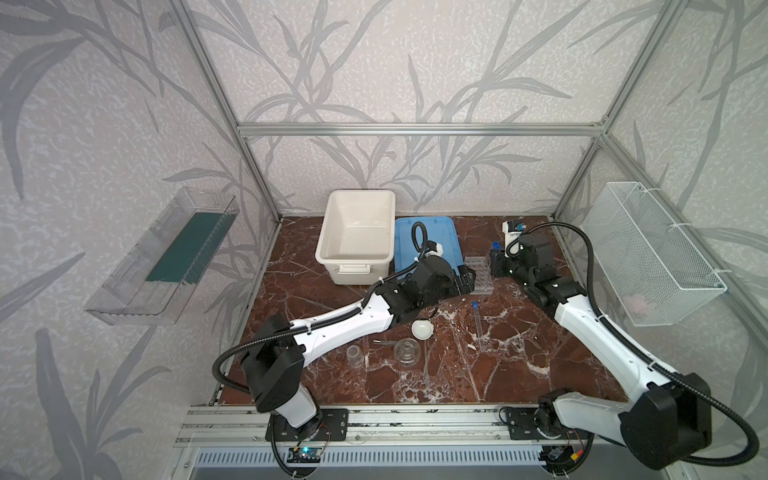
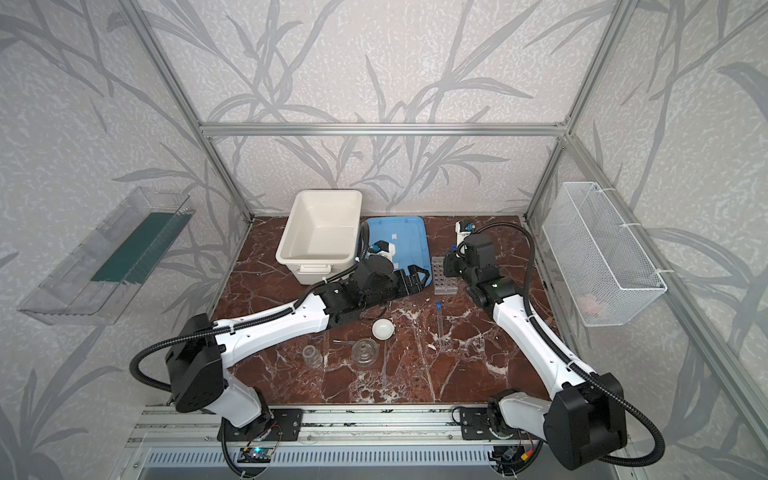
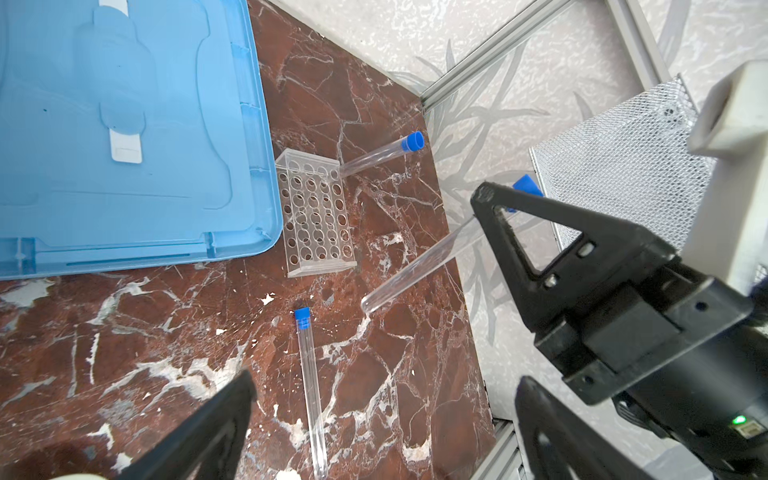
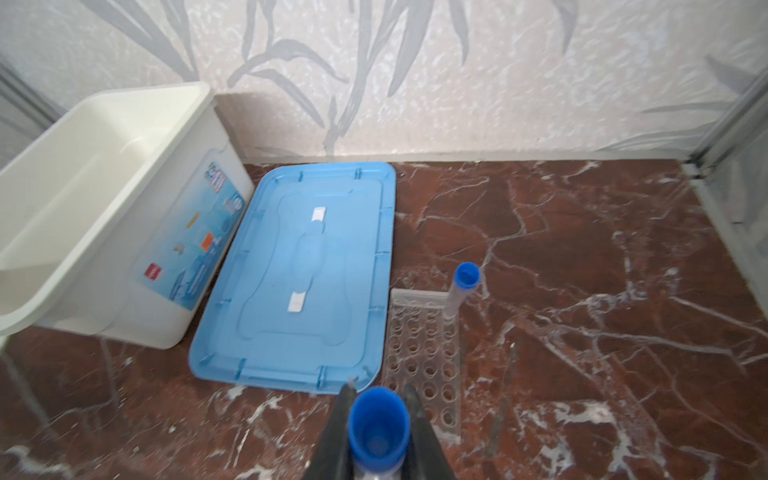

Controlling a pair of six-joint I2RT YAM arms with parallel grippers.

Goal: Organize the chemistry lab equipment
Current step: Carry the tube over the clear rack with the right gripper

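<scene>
Holding a tilted blue-capped test tube (image 3: 415,266) near its cap, the right pincer (image 4: 378,390) hangs just beside the clear grid rack (image 3: 316,216), right of centre in both top views. The left pincer (image 3: 384,378) stands wide and empty. I judge the step is racking this tube; next it must be set upright over a free hole.

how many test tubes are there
3: the standing tube in the rack's corner, the held tube in the right gripper, the loose tube lying on the table. None seems hidden.
</scene>
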